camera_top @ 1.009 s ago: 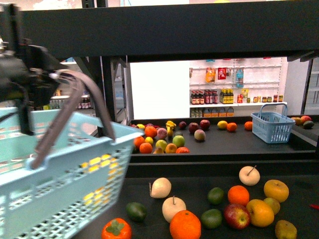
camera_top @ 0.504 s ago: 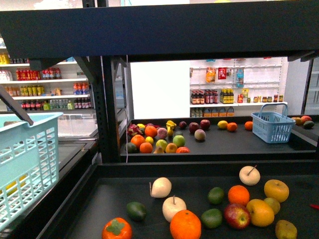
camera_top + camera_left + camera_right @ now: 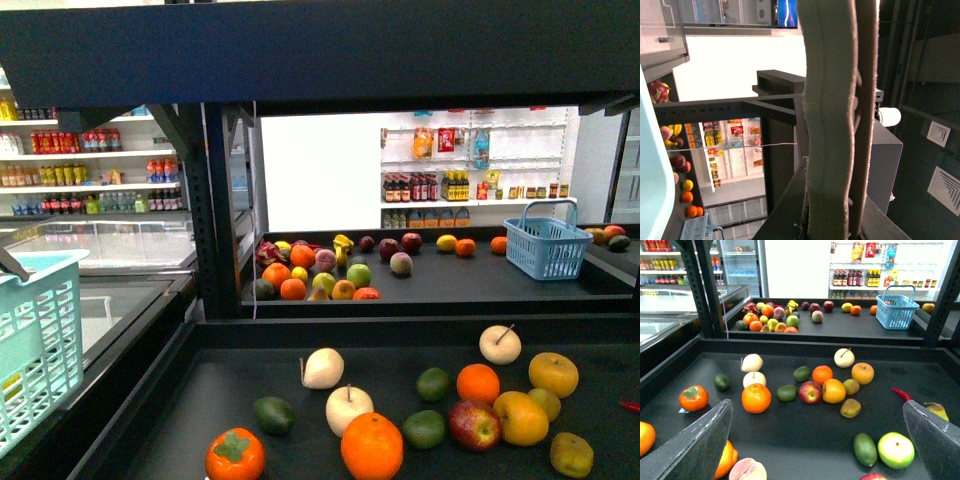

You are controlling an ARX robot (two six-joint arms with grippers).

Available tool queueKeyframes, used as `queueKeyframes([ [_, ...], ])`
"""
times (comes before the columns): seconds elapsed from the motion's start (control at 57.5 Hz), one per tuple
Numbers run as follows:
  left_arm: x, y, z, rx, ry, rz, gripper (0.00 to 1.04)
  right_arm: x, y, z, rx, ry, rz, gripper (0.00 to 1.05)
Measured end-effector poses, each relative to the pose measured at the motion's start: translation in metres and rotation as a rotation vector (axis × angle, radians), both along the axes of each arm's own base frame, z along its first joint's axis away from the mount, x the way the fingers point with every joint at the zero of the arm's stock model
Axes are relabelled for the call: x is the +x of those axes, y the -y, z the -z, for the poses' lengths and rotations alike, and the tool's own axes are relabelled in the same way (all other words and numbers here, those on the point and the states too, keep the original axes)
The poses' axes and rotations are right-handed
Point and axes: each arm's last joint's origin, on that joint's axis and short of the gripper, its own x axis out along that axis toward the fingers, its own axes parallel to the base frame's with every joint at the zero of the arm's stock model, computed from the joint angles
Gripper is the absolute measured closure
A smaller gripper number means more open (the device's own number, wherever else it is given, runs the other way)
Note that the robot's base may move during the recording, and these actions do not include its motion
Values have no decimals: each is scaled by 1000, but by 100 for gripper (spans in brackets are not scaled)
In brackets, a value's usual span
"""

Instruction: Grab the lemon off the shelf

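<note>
At the far left I see a pale turquoise basket [image 3: 35,340] hanging past the left edge of the shelf [image 3: 212,230]. The left claw's own camera is filled by the basket's grey-brown handle, which the claw holds. On the shelf's near tray a persimmon [image 3: 235,455] sits at the front edge. The lemon [image 3: 547,401] lies towards the right edge, in front of an orange-yellow fruit [image 3: 520,418] and apart from it. The right claw [image 3: 815,450] hovers over the tray's front with its fingers [image 3: 695,450] spread wide, holding nothing.
</note>
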Motion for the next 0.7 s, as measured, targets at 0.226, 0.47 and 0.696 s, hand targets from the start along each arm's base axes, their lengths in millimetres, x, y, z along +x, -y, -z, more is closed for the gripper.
queueKeyframes([
  [0.226,-2,0,5,14,-8,-7,87,0,0,0,0,0,0,2],
  [0.47,-5,1,10,20,-29,-2,45,0,0,0,0,0,0,2],
  [0.696,-22,3,16,75,-90,-5,8,0,0,0,0,1,0,2],
])
